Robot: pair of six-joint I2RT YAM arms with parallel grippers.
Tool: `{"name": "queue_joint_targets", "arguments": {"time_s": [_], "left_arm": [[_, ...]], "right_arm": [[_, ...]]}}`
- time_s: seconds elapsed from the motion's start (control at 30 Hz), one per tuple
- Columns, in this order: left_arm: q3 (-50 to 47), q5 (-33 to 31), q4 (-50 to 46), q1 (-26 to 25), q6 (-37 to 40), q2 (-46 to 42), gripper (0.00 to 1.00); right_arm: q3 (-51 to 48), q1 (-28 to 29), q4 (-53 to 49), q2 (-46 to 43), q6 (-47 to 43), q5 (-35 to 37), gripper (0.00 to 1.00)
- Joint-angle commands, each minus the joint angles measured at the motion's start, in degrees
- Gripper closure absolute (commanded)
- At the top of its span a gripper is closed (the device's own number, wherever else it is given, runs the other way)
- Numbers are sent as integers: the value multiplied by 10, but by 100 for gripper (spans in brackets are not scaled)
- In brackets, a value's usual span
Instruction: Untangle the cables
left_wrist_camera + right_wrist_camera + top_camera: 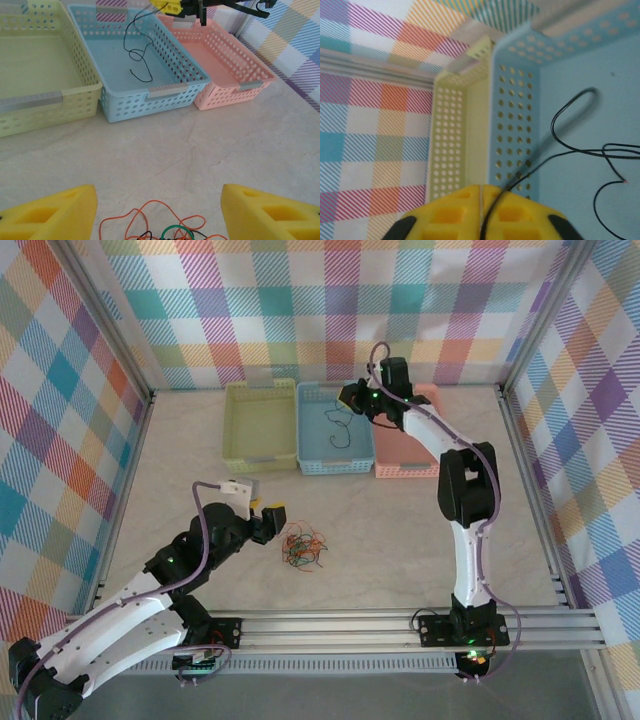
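Left pincer point(159, 197): yellow foam fingers spread wide, gripping nothing. It hovers well above the pale marble-look worktop point(400, 540), and the small tangled clump of thin orange, red and green cables point(302, 546) lies on it, just beside the fingers. Across to the right pincer point(481, 205): pads pressed together, clamped on a thin black wire point(124, 42) that dangles into the light blue perforated plastic basket point(150, 102).

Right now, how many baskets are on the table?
3: the yellow-green basket on the left, the blue basket in the middle, the pink basket on the right, side by side; none looks hidden.
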Motion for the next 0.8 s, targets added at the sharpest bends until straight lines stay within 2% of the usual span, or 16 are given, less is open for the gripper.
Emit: {"name": "queue_joint_targets", "arguments": {"time_s": [0.0,0.13,0.27,0.47,0.6,0.67,0.77], "left_arm": [[-1,-2,10,3,-5,13,33],[0,-3,11,3,-7,24,33],[0,9,14,4,-12,23,33],[3,18,12,4,-32,38,32],[10,22,5,6,-62,52,32],[16,12,-14,12,-78,62,32],[17,8,-36,24,-88,72,32]], "right_arm": [[28,5,-68,-5,-33,-10,74],[-21,6,-79,-60,-77,18,62],[-105,5,-65,-140,-102,13,59],[-289,23,11,-268,-141,5,64],[-395,63,48,-328,-191,0,67],[-428,87,31,-346,-185,7,67],[-472,125,15,-360,-150,-21,67]]}}
